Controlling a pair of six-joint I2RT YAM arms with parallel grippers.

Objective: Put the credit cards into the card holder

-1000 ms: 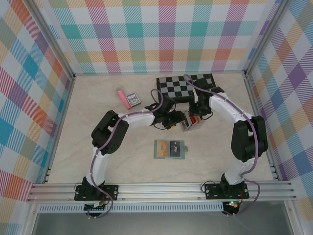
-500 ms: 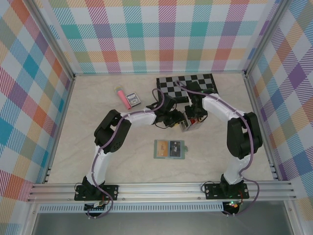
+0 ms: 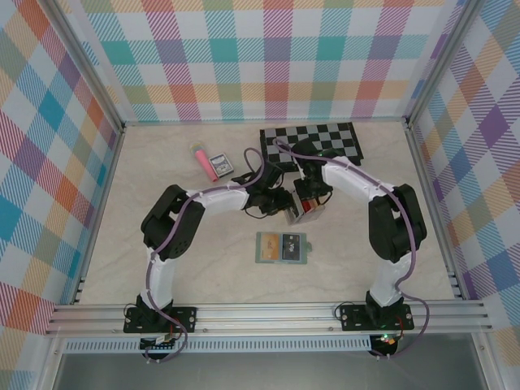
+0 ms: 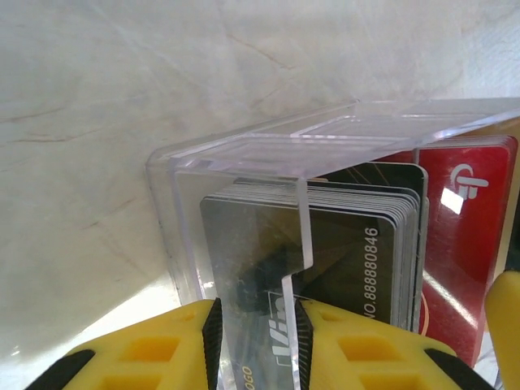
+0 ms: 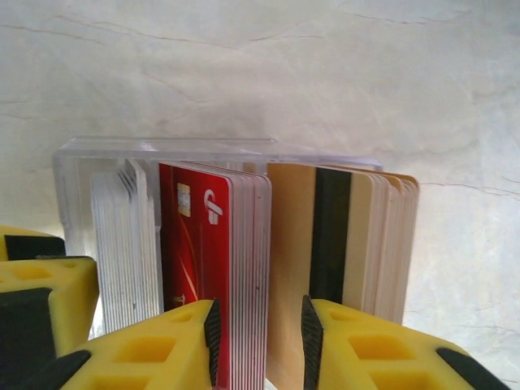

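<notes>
Your left end effector (image 4: 258,329): narrow, pads pinching left end of clear rack (image 4: 244,154) at table (image 3: 203,268) centre. Your right end effector (image 5: 258,329): narrow, edges of red and tan credit cards (image 5: 207,244) between pads; whether gripped, you cannot tell. Cards stand upright in rack. Card holder (image 3: 262,248): open, flat, near side of rack, apart.

Your credit cards (image 5: 244,268) stand upright in tight stacks inside the clear rack (image 4: 244,154): dark ones, red ones, then yellow-orange. Your sage-green card holder (image 3: 283,247) lies open and flat near the rack, a dark card and an orange card in its pockets.
</notes>
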